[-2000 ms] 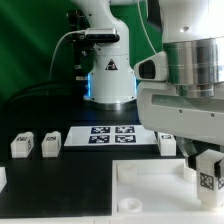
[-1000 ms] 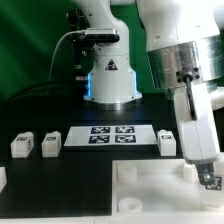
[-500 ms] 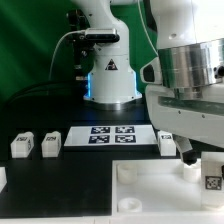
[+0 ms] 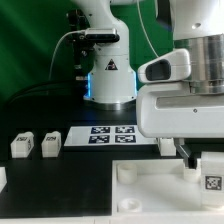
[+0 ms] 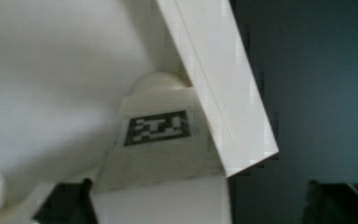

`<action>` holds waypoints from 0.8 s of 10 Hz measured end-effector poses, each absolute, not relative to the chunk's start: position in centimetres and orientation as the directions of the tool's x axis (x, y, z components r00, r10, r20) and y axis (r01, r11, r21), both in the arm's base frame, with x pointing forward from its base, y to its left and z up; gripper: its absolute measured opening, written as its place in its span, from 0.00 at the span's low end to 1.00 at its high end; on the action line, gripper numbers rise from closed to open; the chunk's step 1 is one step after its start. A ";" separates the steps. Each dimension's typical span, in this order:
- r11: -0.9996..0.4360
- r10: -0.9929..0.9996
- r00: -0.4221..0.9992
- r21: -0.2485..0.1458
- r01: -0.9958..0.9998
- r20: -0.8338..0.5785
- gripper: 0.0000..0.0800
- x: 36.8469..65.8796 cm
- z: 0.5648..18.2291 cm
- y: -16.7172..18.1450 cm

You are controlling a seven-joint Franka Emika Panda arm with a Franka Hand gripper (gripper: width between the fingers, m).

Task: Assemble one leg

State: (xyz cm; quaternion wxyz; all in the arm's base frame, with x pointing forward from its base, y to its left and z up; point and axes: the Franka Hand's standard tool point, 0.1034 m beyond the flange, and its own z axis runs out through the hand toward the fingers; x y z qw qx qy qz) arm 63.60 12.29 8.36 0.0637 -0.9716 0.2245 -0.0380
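A small white leg (image 4: 211, 178) with a square tag stands upright at the near corner of the large white tray-like top (image 4: 150, 195), on the exterior view's right. In the wrist view the leg (image 5: 155, 128) lies against the top's white edge (image 5: 211, 80). My gripper (image 4: 196, 156) hangs right over the leg. Its dark fingers (image 5: 66, 200) stand apart on either side of the leg, with a gap to the other finger, so the gripper (image 5: 201, 200) is open. Two more legs (image 4: 22, 144) (image 4: 50, 142) lie at the exterior view's left, and another (image 4: 167, 143) is partly hidden behind my gripper.
The marker board (image 4: 108, 134) lies flat on the black table behind the top. The robot's base (image 4: 108, 75) stands at the back with cables to its left. A white block (image 4: 2, 178) shows at the exterior view's left edge.
My wrist has turned back and forth above the leg over the last two seconds. The leg stays standing at the same corner of the top. The other legs have not moved.
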 end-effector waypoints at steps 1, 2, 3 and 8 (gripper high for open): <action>-0.892 -0.439 0.897 -0.140 -0.429 0.046 0.51 63.6 8.4 12.3; -0.842 -0.529 0.848 -0.145 -0.520 0.031 0.51 63.6 8.4 12.2; -0.769 -0.631 0.776 -0.147 -0.622 0.014 0.39 63.6 8.4 12.0; -0.046 -0.980 0.068 -0.119 -0.992 -0.189 0.39 63.7 8.3 11.5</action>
